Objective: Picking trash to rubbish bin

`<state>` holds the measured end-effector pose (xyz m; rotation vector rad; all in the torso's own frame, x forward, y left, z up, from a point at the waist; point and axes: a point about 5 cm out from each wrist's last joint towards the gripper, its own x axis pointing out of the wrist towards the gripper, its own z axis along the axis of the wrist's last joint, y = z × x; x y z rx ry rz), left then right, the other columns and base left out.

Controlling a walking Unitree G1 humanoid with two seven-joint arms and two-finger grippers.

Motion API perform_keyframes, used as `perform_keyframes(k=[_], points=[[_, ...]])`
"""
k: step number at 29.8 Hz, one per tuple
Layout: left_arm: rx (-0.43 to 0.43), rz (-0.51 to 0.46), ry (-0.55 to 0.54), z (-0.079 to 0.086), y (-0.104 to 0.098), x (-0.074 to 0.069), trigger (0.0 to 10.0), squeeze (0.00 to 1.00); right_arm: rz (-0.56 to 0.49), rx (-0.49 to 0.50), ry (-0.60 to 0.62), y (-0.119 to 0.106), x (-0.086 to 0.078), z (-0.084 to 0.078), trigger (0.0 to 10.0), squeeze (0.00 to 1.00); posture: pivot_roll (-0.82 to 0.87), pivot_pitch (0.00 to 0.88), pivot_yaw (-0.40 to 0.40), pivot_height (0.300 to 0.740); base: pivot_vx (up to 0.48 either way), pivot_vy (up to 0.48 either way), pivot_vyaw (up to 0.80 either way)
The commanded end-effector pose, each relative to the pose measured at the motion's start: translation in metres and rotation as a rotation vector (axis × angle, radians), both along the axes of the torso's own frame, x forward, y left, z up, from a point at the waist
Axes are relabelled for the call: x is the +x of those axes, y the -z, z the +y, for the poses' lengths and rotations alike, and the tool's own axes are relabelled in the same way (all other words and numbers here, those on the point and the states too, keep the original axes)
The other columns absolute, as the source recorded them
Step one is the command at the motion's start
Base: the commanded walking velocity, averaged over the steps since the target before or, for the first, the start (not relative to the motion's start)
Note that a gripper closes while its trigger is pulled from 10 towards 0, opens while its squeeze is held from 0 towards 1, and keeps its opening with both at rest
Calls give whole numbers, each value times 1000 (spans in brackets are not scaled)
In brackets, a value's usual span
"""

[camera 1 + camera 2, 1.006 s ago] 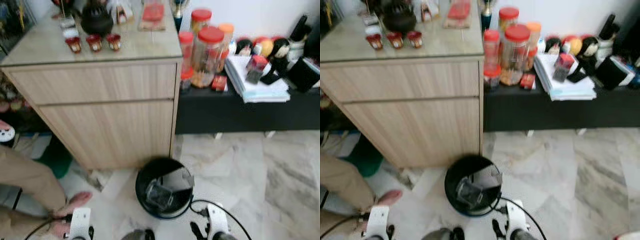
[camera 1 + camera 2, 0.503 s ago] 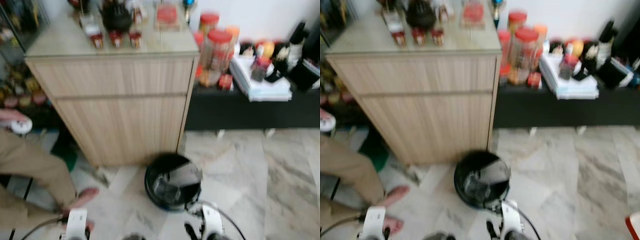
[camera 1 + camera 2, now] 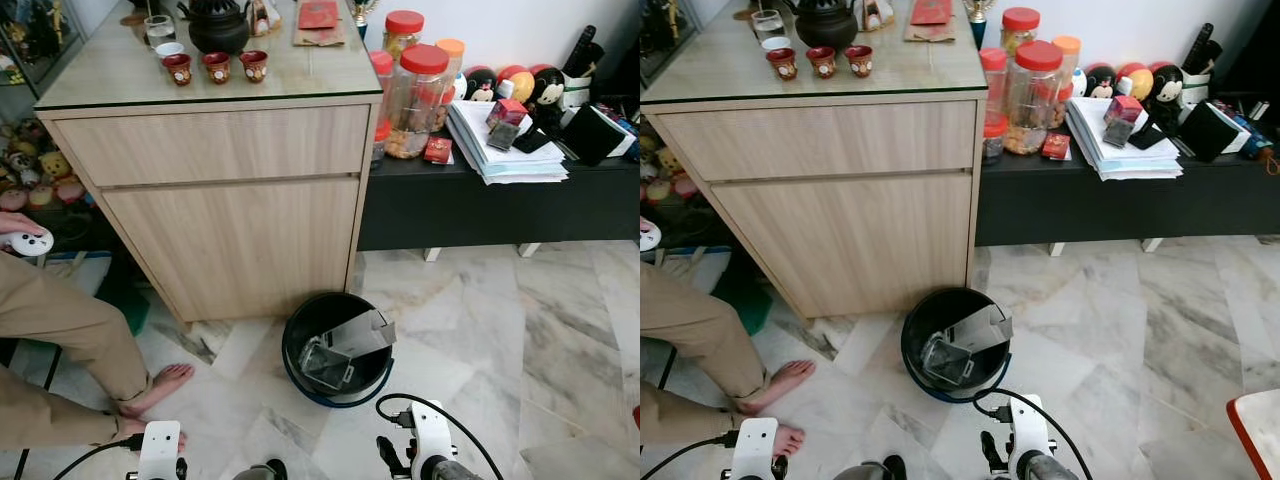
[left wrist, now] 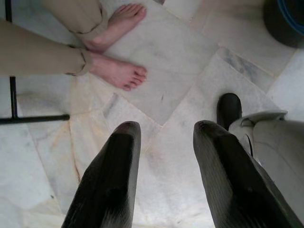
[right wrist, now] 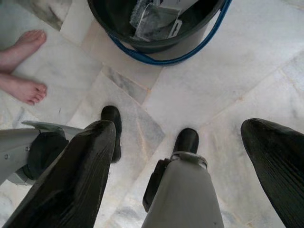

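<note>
Here, both claws, left (image 4: pixel 161 142) and right (image 5: pixel 178 137), gape empty over marble floor (image 3: pixel 560 330) beside the bin (image 3: pixel 337 349).

You've got one black rubbish bin (image 3: pixel 337 352) holding two pieces of trash (image 3: pixel 338 350), three small red cups (image 3: pixel 215 67) and one dark teapot (image 3: pixel 218 26) on the counter (image 3: pixel 300 75), and two bare feet (image 4: pixel 118 47).
</note>
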<state>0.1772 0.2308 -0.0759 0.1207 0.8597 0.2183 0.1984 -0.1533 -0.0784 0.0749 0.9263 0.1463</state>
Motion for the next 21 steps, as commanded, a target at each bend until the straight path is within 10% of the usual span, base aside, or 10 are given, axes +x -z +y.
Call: perform_keyframes(k=[1, 21], points=[[1, 16, -12, 1, 2, -4, 10000, 0, 22, -7, 3, 3, -5, 0, 10000, 0, 128, 159, -20, 740, 0, 0, -800], [63, 62, 32, 9, 1, -5, 10000, 0, 33, -21, 15, 5, -10, 1, 10000, 0, 116, 110, 14, 740, 0, -72, -800]])
